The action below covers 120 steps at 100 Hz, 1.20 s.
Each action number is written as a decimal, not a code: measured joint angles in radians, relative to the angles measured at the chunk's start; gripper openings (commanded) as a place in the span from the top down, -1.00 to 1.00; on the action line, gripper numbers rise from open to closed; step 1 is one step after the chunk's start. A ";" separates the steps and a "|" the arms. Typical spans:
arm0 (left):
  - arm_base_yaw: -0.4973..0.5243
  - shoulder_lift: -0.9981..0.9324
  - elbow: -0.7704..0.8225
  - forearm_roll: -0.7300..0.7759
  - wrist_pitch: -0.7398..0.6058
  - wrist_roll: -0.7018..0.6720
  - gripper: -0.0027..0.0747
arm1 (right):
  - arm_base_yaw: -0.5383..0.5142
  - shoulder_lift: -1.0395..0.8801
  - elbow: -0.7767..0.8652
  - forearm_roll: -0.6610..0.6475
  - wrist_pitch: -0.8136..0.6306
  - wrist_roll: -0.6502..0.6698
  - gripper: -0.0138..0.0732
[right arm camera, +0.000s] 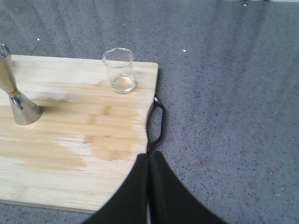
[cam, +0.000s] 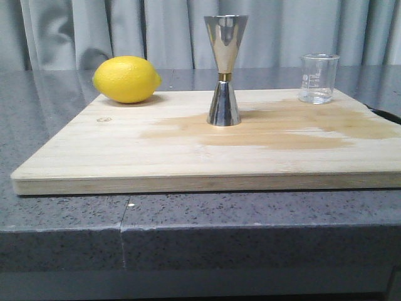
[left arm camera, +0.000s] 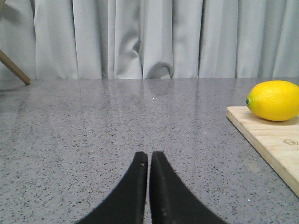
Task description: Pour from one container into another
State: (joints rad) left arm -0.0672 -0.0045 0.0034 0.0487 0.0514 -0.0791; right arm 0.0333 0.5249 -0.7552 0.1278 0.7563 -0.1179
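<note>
A small clear glass beaker (cam: 319, 78) stands upright at the far right of a wooden cutting board (cam: 188, 157), with a little clear liquid at its bottom. The right wrist view shows the beaker (right arm camera: 119, 71) too. The tall steel hourglass jigger (cam: 224, 70) with a gold waist band stands at the board's middle; part of this jigger (right arm camera: 16, 91) shows in the right wrist view. My right gripper (right arm camera: 148, 156) is shut and empty, above the board's right edge, well short of the beaker. My left gripper (left arm camera: 148, 156) is shut and empty over bare counter, left of the board. Neither gripper appears in the front view.
A yellow lemon (cam: 126, 79) lies on the board's far left corner, and the lemon (left arm camera: 274, 100) also shows in the left wrist view. Darker wet patches (cam: 276, 128) stain the board. A black handle loop (right arm camera: 158, 122) sticks out from its right edge. Grey curtains hang behind the speckled counter (left arm camera: 93, 135).
</note>
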 measured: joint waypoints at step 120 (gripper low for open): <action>0.000 0.000 0.000 -0.002 -0.002 0.000 0.98 | -0.002 -0.533 0.768 0.029 -0.708 0.036 0.86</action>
State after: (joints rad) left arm -0.0672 -0.0045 0.0034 0.0466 0.0499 -0.0791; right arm 0.0309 -0.0084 0.0129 0.1570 0.0483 -0.0815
